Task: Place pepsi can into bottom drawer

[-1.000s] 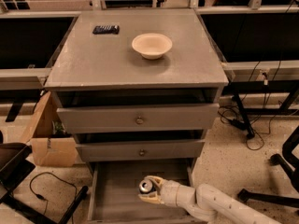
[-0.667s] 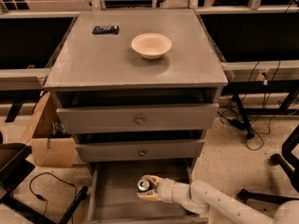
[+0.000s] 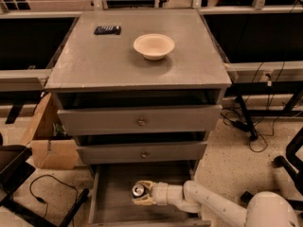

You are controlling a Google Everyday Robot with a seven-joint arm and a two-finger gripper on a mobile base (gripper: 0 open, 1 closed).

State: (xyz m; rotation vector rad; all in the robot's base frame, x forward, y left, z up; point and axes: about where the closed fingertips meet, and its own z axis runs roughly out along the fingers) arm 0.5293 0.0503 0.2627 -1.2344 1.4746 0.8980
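Dim light; gripper point(image 3: 137, 193) clasps pepsi can point(image 3: 138, 189) in shadowed bottom drawer point(image 3: 113, 198).

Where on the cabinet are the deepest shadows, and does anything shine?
Camera view: deepest shadows sit in the gaps above the two upper drawers; the cabinet top is evenly lit; the silver top of the can glints, held by the jaws in the open bottom drawer.

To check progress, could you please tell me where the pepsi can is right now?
The pepsi can is low in the camera view, held by the gripper inside the open bottom drawer, near its middle.
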